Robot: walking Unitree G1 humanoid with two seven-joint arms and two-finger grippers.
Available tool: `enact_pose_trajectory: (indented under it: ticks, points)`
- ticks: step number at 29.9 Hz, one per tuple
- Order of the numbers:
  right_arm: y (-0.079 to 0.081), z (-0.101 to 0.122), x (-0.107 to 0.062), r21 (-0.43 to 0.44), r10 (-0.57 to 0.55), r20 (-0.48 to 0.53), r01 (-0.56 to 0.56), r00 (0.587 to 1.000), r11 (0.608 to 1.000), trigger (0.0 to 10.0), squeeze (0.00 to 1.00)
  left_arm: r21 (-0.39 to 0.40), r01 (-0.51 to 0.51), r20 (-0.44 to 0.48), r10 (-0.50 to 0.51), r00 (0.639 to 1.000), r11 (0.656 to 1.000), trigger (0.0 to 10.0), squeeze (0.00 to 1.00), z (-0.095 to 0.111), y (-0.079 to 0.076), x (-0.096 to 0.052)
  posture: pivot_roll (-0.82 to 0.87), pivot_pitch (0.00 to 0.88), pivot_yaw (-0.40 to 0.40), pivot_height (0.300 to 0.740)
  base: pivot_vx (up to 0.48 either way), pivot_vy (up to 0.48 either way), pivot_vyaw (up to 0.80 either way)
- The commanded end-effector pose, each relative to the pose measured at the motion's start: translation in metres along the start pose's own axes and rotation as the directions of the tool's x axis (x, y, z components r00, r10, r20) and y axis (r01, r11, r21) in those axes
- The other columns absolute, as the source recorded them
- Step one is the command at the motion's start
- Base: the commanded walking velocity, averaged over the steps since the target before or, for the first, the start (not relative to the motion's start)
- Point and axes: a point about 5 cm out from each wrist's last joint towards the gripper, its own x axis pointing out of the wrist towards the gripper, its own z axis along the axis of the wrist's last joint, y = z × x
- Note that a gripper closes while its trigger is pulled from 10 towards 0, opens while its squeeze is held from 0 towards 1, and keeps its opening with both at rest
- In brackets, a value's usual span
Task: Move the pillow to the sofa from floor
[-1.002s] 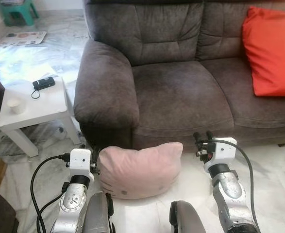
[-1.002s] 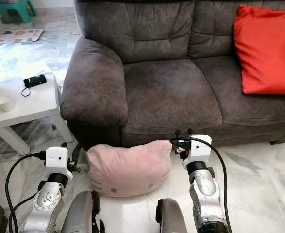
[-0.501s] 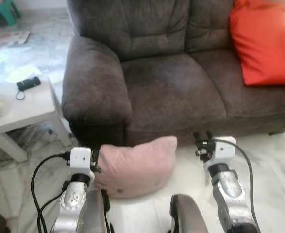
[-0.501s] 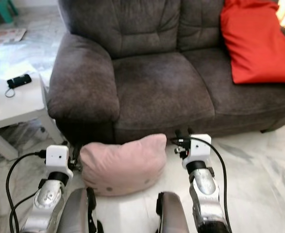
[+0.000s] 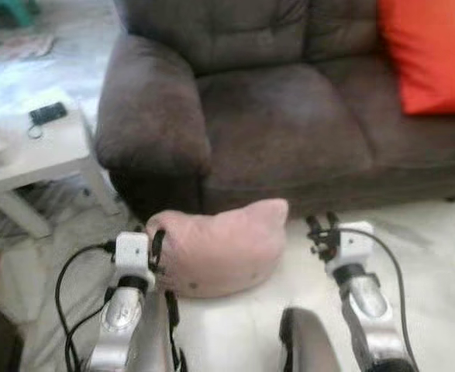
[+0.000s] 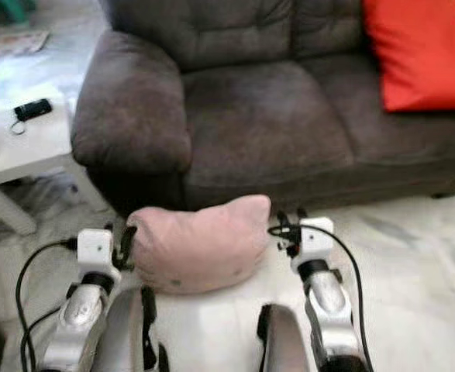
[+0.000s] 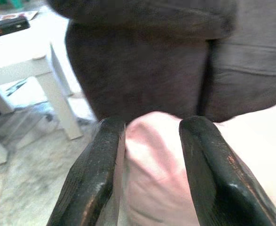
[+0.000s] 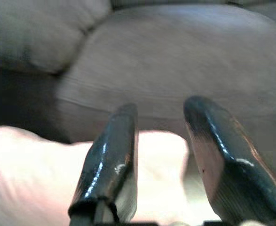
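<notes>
Left eye view shows both silver forearms reaching forward and low, one to each side of the pink pillow [image 5: 218, 248], which lies on the pale marble floor [image 5: 436, 256] against the front of the brown sofa [image 5: 281, 116]. The left gripper [image 5: 158, 249] sits at the pillow's left edge, touching or all but touching the fabric; its wrist points forward. In the left wrist view its two black fingers [image 7: 93, 179] are spread apart, with the pillow's pink end lying between them and just beyond their tips, not pinched. The right gripper [image 5: 321, 230] is just beside the pillow's raised right corner, a narrow gap of floor between them. In the right wrist view its fingers [image 8: 110, 160] are likewise spread, the pillow ahead and to one side of them, the sofa seat beyond. Well beyond the left gripper, off to its outer side, stands a white side table [image 5: 33, 147] carrying a small black device [image 5: 47, 113]. Far beyond the right gripper an orange cushion [image 5: 429, 50] leans on the sofa back.
</notes>
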Motion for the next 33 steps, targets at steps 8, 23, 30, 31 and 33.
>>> enact_pose_trajectory:
  ticks: [8, 23, 30, 31, 33]
  points:
    - [0.000, -0.004, -0.002, 0.015, -0.003, -0.012, 0.003, 1.000, 1.000, 10.0, 0.00, -0.010, 0.018, -0.021, -0.018, 1.000, 1.000, 10.0, 0.00, -0.002, 0.002, 0.002, -0.05, 0.118, -0.004, 0.518, 0.069, 0.000, 0.00]
    - [0.003, -0.003, -0.001, 0.012, 0.020, -0.008, -0.019, 1.000, 1.000, 10.0, 0.00, -0.013, 0.028, -0.028, -0.028, 0.999, 1.000, 10.0, 0.00, -0.003, 0.001, 0.003, -0.05, 0.119, -0.006, 0.518, 0.363, 0.000, 0.38]
    - [0.003, -0.004, -0.001, 0.006, 0.027, -0.013, -0.027, 1.000, 1.000, 10.0, 0.00, -0.048, 0.080, -0.053, -0.082, 0.995, 0.996, 10.0, 0.00, -0.007, -0.005, 0.003, -0.05, 0.120, -0.006, 0.518, 0.159, 0.000, 0.00]
    - [0.003, -0.004, -0.001, 0.006, 0.028, -0.014, -0.028, 1.000, 1.000, 10.0, 0.00, -0.056, 0.090, -0.068, -0.094, 0.993, 0.994, 10.0, 0.00, -0.009, -0.006, 0.003, -0.05, 0.120, -0.006, 0.518, 0.000, 0.000, 0.00]
    - [0.003, -0.004, -0.001, 0.004, 0.031, -0.015, -0.031, 0.999, 1.000, 10.0, 0.00, -0.076, 0.138, -0.145, -0.148, 0.978, 0.988, 10.0, 0.00, -0.020, -0.010, -0.001, -0.05, 0.121, -0.006, 0.518, 0.000, 0.000, 0.00]
